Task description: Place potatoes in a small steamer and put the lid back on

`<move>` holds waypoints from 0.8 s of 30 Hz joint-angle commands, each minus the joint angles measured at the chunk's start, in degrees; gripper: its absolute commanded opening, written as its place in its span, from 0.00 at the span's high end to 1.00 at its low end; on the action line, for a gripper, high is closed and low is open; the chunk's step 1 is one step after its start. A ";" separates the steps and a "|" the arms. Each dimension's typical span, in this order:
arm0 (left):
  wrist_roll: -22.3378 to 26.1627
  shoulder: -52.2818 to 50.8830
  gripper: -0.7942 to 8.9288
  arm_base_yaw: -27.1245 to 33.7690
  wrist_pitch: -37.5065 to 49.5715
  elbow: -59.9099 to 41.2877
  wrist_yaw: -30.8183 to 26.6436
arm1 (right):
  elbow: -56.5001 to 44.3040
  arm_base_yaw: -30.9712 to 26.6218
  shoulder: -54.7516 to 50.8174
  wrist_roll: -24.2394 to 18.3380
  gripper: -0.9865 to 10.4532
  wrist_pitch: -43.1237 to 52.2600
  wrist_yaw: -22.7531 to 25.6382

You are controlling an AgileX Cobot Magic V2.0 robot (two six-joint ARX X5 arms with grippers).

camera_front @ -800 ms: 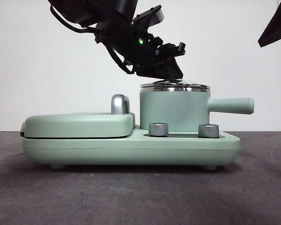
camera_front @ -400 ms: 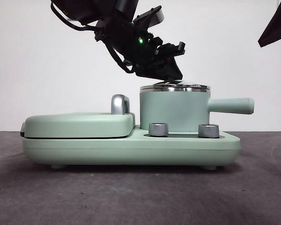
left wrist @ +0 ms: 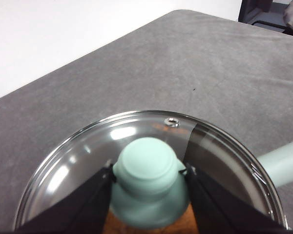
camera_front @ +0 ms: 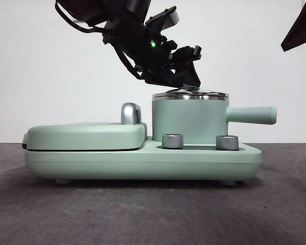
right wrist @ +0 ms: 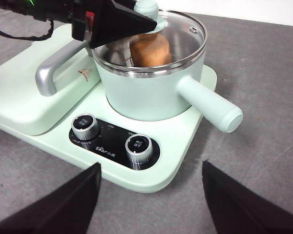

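Observation:
The mint-green small steamer (camera_front: 188,120) stands on the right half of the cooker base, with its handle (camera_front: 251,115) pointing right. The glass lid (camera_front: 190,94) lies on its steel rim. My left gripper (camera_front: 186,84) reaches down from the upper left, and its jaws are opening around the lid's green knob (left wrist: 147,168). The orange-brown potato (right wrist: 150,48) sits inside the pot under the glass, and a strip of it shows in the left wrist view (left wrist: 185,226). My right gripper (right wrist: 151,175) is open and empty, hovering high in front of the cooker.
The flat mint-green griddle section (camera_front: 84,135) with its chrome handle (camera_front: 131,113) takes up the left half of the base (camera_front: 143,163). Two steel dials (camera_front: 172,141) (camera_front: 227,142) sit in front of the pot. A dark arm tip (camera_front: 298,28) shows at the top right.
The upper part of the left arm has shifted very slightly. The lid, pot and gripper tip stay where they were.

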 commanded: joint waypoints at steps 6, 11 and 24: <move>-7.45 -6.12 0.62 0.61 -1.16 0.61 -0.13 | 0.13 0.35 0.17 -0.28 0.63 0.37 0.09; -15.76 -10.51 0.62 3.19 -6.25 0.59 0.96 | 0.13 0.35 0.17 -0.26 0.63 0.31 0.04; -15.69 -21.68 0.63 9.09 -20.26 -4.66 4.15 | 0.13 0.35 0.22 -0.26 0.63 -3.08 -0.15</move>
